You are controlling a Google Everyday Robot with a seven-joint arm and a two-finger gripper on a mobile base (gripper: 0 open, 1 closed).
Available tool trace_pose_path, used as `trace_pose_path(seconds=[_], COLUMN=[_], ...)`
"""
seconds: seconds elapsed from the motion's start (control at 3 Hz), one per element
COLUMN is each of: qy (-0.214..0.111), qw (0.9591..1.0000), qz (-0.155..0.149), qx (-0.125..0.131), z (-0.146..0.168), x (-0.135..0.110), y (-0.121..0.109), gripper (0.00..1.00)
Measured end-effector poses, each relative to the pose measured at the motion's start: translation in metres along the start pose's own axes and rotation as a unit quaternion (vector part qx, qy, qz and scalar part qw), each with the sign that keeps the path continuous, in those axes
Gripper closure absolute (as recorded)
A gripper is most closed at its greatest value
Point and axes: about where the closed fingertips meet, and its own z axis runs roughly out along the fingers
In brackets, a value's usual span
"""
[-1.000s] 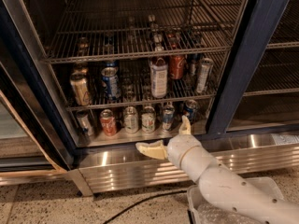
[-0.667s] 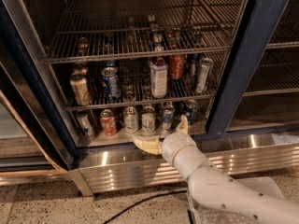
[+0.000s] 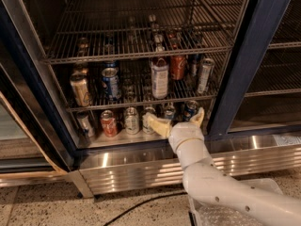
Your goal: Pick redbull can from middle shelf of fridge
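Observation:
The redbull can (image 3: 204, 75), slim and silvery with bluish patches, stands upright at the right end of the middle shelf (image 3: 136, 100), a wire rack in the fridge (image 3: 244, 55). My gripper (image 3: 178, 120) is open and empty, its two pale fingers spread wide. It sits at the fridge's bottom level, in front of the floor cans and below the middle shelf. The redbull can is above it and slightly to the right, apart from it.
The middle shelf also holds a gold can (image 3: 80, 89), a blue soda can (image 3: 111, 83), a white-labelled bottle (image 3: 160, 77), a red can (image 3: 178, 67) and a slim dark-blue can (image 3: 194, 65). Several cans stand on the floor (image 3: 109, 123). The ribbed steel base (image 3: 141, 168) is below.
My gripper has moved forward and up from over the steel base, into the fridge opening among the floor cans. It stays open. The cans have not moved.

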Motion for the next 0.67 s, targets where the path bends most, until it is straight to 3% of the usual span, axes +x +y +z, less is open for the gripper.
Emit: trace_pose_path(seconds=[0.33, 0.67], qy=[-0.033, -0.047], qw=[0.9977, 0.9946], qz=[0.01, 0.0], qx=[0.059, 0.092], z=[0.01, 0.016], x=[-0.019, -0.028], y=[-0.033, -0.05], gripper=[0.0, 0.0])
